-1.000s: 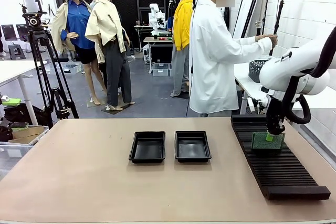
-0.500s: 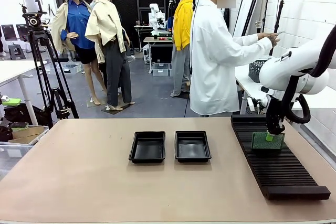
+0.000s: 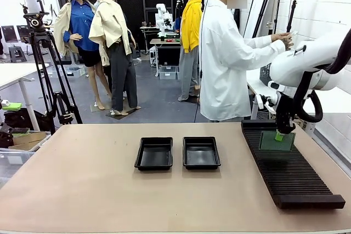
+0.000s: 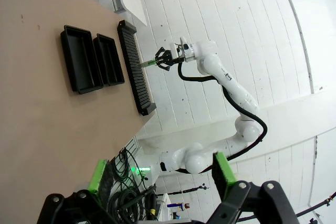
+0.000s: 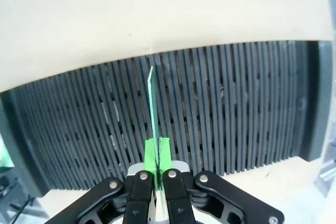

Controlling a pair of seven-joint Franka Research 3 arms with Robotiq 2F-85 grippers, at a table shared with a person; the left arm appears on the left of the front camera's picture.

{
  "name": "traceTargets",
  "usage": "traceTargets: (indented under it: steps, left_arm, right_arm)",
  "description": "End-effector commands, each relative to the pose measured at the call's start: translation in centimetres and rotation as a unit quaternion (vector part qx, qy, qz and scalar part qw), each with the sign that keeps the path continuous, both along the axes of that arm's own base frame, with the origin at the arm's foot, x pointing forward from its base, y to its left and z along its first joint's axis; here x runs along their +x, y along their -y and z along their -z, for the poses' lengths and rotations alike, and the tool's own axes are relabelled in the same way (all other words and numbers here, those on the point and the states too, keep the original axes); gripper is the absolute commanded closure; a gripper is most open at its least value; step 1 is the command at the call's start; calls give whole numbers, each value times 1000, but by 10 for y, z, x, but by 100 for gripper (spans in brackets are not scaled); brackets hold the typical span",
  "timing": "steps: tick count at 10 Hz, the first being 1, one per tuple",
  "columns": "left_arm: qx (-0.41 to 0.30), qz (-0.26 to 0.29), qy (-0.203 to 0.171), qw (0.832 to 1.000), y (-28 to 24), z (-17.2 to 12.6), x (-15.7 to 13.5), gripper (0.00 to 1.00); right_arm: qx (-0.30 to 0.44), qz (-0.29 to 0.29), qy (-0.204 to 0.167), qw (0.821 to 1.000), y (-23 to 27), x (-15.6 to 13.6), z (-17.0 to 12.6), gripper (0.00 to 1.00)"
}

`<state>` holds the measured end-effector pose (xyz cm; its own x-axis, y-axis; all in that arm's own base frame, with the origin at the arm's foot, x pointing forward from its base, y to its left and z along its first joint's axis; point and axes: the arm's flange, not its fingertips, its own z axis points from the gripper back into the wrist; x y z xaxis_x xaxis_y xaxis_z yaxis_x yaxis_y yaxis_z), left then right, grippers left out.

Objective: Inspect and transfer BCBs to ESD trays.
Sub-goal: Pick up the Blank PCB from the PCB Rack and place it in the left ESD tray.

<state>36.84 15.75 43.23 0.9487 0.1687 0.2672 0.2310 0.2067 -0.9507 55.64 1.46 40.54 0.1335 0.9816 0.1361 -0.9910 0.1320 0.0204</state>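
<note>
BCB (image 3: 276, 142) stands upright on edge, with its broad face toward the front camera. Its long axis is level and runs across the rack (image 3: 290, 182), in line with the slots. It sits over the rack's far end, on the right side of the table (image 3: 82, 190). I cannot tell whether its lower edge is in a slot or just above one.

Right gripper (image 3: 280, 135) comes from above, pads pinched tight on the board's top edge.

ESD trays (image 3: 154, 166) sit side by side mid-table, well apart from the rack.

Left gripper (image 4: 159, 174) has its fingers spread wide, with nothing between them.
</note>
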Motion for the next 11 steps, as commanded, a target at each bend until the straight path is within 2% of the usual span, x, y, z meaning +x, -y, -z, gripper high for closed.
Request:
traceTargets:
  steps: [1, 4, 6, 8, 10, 11]
  left_arm:
    - [1, -1, 1, 1000, 0, -2, -1, 0]
    - [1, -1, 1, 1000, 0, -2, -1, 0]
    - [1, -1, 1, 1000, 0, -2, -1, 0]
    - [1, -1, 1, 1000, 0, -2, -1, 0]
    - [1, -1, 1, 1000, 0, -2, -1, 0]
    - [1, -1, 1, 1000, 0, -2, -1, 0]
  right_arm:
    - [1, 9, 8, 1000, -14, -9, -23, 100]
    - [-21, 17, 30, 999, -34, -30, -51, 100]
    - [-24, 44, 26, 998, -42, -32, -60, 100]
    - [-11, 142, 31, 989, -52, -31, -62, 100]
    - [42, 261, 74, 962, -68, -34, -66, 100]
    - [64, 302, 78, 948, -74, -36, -69, 100]
